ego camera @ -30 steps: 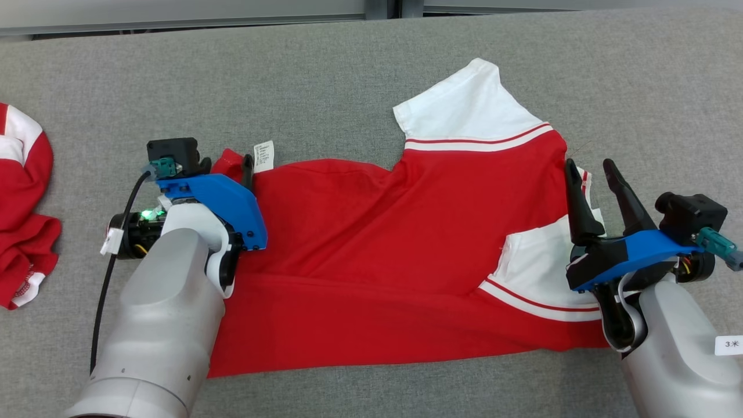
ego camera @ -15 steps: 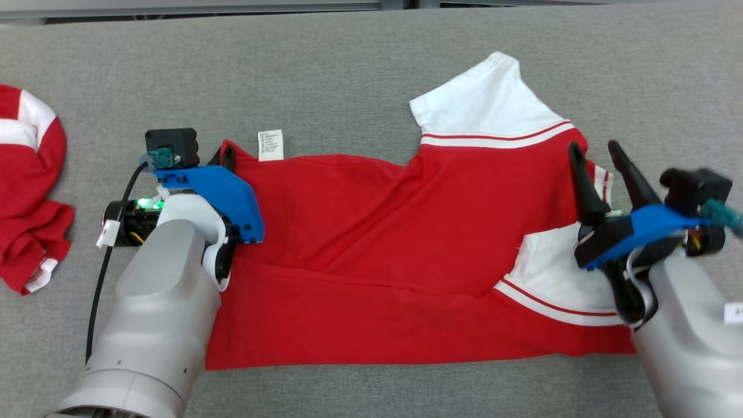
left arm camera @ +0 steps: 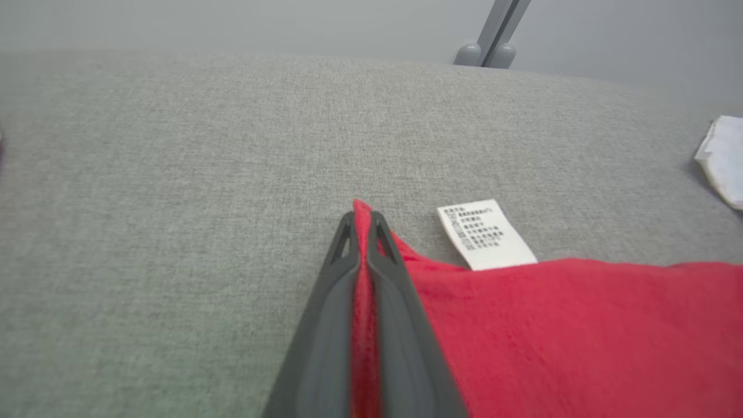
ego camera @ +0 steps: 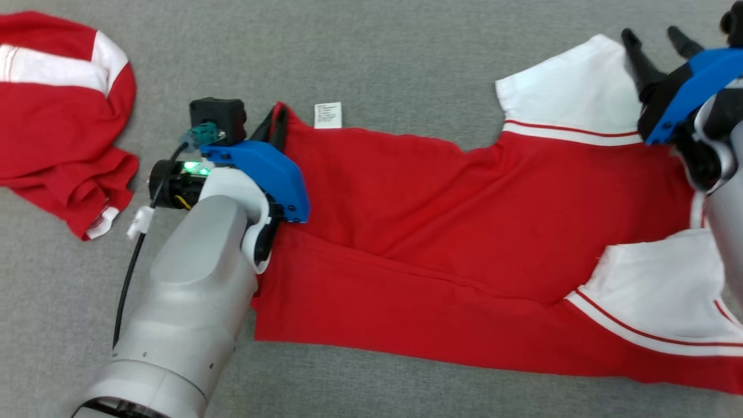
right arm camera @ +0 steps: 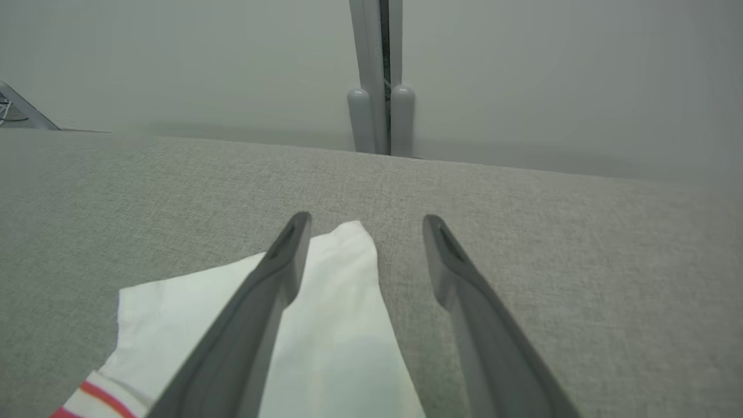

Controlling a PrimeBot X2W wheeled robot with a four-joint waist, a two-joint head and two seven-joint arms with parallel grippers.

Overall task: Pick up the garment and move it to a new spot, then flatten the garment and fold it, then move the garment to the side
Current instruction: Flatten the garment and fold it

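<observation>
Our left gripper (left arm camera: 362,219) clamps the shirt (ego camera: 464,232) corner; our right gripper (right arm camera: 365,225) hovers, fingers apart, over its sleeve (right arm camera: 336,325).

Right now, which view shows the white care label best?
The left wrist view: the care label lies close, print lines visible, at the edge of the red garment. The head view gives the label small, print unreadable. The right wrist view faces the white sleeve instead.
</observation>
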